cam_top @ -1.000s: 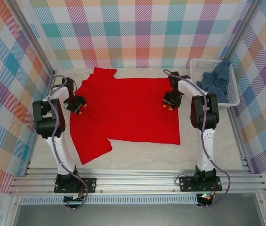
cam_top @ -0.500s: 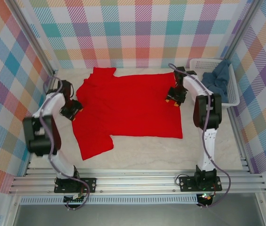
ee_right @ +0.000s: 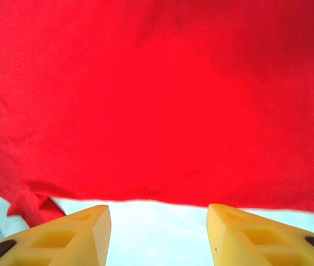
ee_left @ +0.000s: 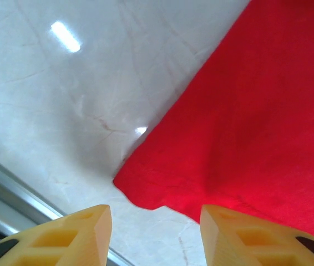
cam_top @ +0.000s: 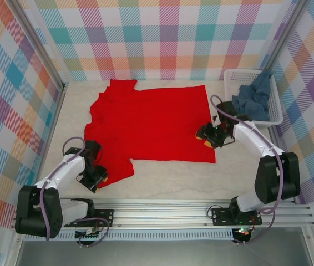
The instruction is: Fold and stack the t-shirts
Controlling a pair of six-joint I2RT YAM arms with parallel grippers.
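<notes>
Two t-shirts are lying in different places. The red t-shirt is lying spread flat across the middle of the table, while the blue-grey t-shirt is lying crumpled in the white basket at the far right corner.

The left fingers are hovering low at the near left, standing apart with nothing between them. The corner of the red t-shirt's near-left sleeve is lying on the table just beyond their gap.

The right fingers are hanging at the red t-shirt's right edge, close to its near-right corner. They are also standing apart and gripping nothing. The straight edge of the cloth is running across just ahead of their tips, and bare table is showing between them.
</notes>
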